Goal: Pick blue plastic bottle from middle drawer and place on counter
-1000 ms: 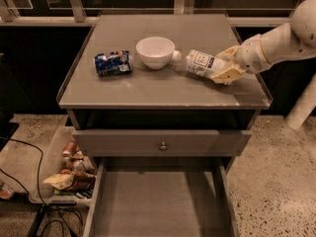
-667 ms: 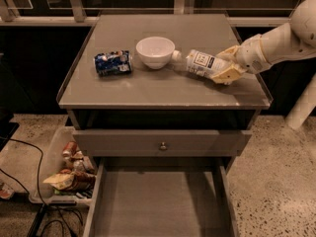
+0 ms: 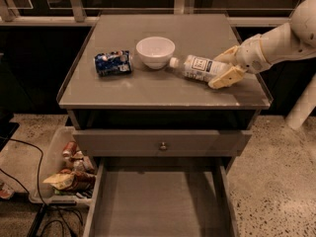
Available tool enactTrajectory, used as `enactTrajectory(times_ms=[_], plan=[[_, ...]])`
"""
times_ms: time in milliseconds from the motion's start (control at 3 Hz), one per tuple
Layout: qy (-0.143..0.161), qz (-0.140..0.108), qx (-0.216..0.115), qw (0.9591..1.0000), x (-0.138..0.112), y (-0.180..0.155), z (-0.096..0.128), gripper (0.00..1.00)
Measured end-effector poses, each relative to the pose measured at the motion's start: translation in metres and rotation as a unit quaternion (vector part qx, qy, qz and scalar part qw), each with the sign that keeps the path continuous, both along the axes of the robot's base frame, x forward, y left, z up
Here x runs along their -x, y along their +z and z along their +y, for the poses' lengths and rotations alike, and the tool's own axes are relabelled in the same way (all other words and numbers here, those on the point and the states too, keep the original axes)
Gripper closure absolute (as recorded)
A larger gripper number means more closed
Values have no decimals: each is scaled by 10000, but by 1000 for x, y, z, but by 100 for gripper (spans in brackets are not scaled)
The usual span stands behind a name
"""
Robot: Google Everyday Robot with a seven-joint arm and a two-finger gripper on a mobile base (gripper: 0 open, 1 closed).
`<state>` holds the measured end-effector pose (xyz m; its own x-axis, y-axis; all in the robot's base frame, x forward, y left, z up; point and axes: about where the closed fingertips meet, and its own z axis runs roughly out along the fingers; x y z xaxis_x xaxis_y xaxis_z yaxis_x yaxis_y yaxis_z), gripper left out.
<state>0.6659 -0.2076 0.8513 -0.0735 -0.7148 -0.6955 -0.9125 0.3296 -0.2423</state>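
Now the blue plastic bottle [image 3: 197, 67] lies on its side on the tabletop [image 3: 163, 90], toward the 3 o'clock side of it, with its white cap pointing to about 10 o'clock and its label facing up. The end effector [image 3: 215, 72] is at the bottle's base end, at roughly 4 o'clock from the cap, reaching in from the 3 o'clock edge on the pale arm [image 3: 276, 37]. Its two tan fingers [image 3: 228, 56] sit one on each side of the bottle's base and are opening around it, so it is releasing the bottle while the bottle rests on the surface.

A white bowl [image 3: 155, 51] stands just beside the cap, at 9 o'clock from the bottle, and a crushed blue-and-white can [image 3: 113, 63] lies at 9 o'clock from the bowl. Below the tabletop, at 6 o'clock, is a closed drawer front [image 3: 123, 143] with a small round knob, and under that the middle drawer [image 3: 158, 206] is pulled out, its flat floor showing. On the floor at 8 o'clock sits a bin [image 3: 52, 167] of packets.
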Motion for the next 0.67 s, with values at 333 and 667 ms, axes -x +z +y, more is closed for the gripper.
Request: enactTrajectory(times_ms=[333,667], plan=[[0,0,0,10000,0,0,0,0],[0,0,0,10000,0,0,0,0]])
